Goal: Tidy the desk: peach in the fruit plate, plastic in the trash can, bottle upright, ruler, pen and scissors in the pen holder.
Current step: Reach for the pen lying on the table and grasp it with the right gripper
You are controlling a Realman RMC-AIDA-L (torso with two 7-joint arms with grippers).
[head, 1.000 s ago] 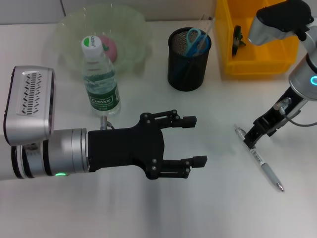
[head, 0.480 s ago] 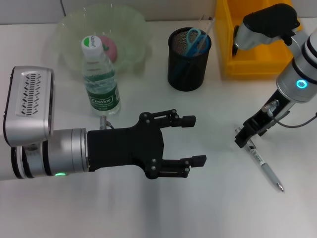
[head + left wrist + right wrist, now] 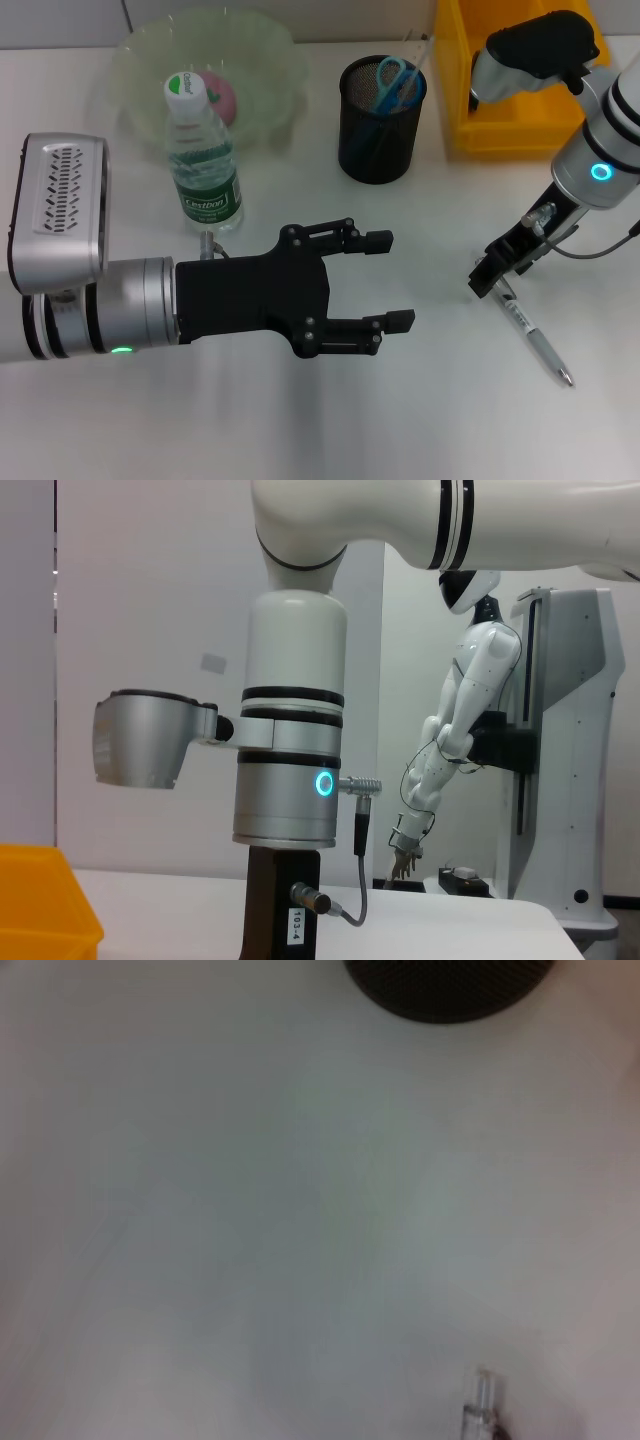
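- We judge the pen (image 3: 530,335) is the step in hand; it lies on the desk (image 3: 440,420), our right gripper (image 3: 492,278) at its upper end, finger state unclear.
- Our left gripper (image 3: 385,282) hovers mid-desk, fingers spread, holding nothing.
- Next: grasp the pen, carry it to the pen holder (image 3: 380,120).

Clear plastic bottle (image 3: 203,160), black metal-mesh pen holder (image 3: 381,118), translucent green fruit plate (image 3: 262,60), smooth matt desk (image 3: 420,410).

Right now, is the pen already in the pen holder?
No. In the head view the pen lies flat on the desk, with the right gripper at its upper end, well apart from the pen holder.
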